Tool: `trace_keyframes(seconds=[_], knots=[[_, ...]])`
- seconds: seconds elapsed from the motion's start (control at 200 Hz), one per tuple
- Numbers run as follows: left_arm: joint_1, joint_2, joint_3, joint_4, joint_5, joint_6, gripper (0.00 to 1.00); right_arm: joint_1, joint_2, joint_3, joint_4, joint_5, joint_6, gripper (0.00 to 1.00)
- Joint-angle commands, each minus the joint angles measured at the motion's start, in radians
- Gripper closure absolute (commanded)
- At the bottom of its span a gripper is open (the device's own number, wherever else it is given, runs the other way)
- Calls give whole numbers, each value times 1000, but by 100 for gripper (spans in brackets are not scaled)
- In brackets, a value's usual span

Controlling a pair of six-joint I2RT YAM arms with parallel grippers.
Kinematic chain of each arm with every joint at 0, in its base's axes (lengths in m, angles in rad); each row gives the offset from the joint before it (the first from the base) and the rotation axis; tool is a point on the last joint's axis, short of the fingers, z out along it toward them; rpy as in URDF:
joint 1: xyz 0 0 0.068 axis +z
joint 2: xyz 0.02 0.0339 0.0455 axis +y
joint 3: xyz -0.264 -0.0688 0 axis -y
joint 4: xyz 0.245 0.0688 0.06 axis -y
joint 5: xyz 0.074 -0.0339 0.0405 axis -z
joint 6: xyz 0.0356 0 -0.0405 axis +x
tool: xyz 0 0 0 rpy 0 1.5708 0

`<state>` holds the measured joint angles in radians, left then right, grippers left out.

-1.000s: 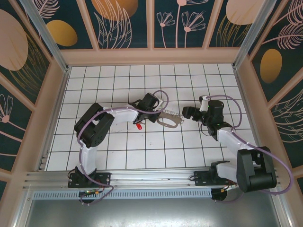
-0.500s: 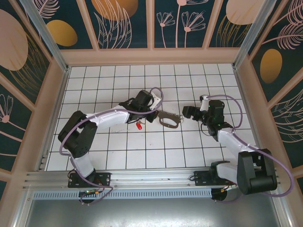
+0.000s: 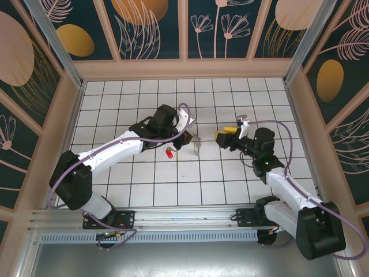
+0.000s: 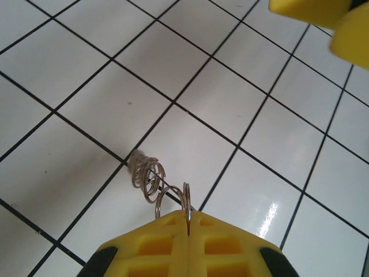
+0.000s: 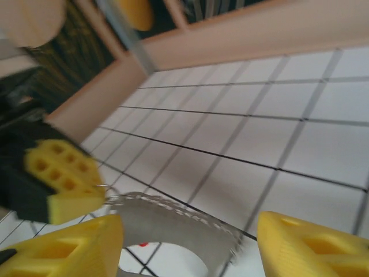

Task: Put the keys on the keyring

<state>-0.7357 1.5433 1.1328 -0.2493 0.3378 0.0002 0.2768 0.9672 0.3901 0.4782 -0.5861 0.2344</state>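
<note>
Stretched further out than a second ago, our left arm (image 3: 115, 151) has tipped the keyring (image 3: 197, 145) on edge above the tiled table (image 3: 115, 98), with loads of bare tiles around. We see the left gripper (image 4: 187, 222) pinched tight on its ring chain and the right gripper (image 5: 187, 242) gaping wide to the right of it. The red key (image 3: 169, 153) lies nearby.

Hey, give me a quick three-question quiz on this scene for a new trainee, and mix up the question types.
1. True or false: the left gripper is shut on part of the keyring.
2. Where is the red-headed key? A) hooked on the keyring B) lying on the tiled table C) leaning against the back wall
3. Fill in: the right gripper has its fingers ___, both still to the right of the keyring.
Key: 1 true; 2 B; 3 open.
</note>
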Motion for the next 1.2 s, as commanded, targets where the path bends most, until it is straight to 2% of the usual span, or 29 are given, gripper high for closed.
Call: trace_keyframes(seconds=[0.0, 0.185, 0.295, 0.425, 0.535, 0.671, 0.771, 0.921, 1.091, 1.196], knots=[[-5, -55, 2, -21, 43, 97, 100, 18, -41, -44, 178, -103, 1, 41], [-6, -207, -89, 68, 48, 210, 100, 82, -100, -120, 357, -173, 12, 49], [-6, -287, -124, 79, 40, 268, 100, 119, -107, -134, 397, -194, -8, 52], [-7, -338, -134, 51, 101, 314, 100, 165, -74, -120, 433, -225, -32, 55], [-7, -366, -134, 24, 119, 331, 100, 221, -59, -103, 445, -245, -83, 63], [-7, -389, -136, 1, 129, 343, 100, 284, -42, -53, 353, -228, -197, 72], [-12, -403, -137, -25, 108, 351, 100, 340, -54, -28, 272, -174, -304, 70], [-29, -425, -150, -44, 80, 360, 100, 466, -77, 15, 100, -38, -567, 68], [-36, -423, -145, -54, 104, 363, 100, 522, -61, 87, -17, 58, -660, 69], [-48, -427, -144, -63, 104, 365, 100, 529, -75, 129, -80, 80, -683, 74]])
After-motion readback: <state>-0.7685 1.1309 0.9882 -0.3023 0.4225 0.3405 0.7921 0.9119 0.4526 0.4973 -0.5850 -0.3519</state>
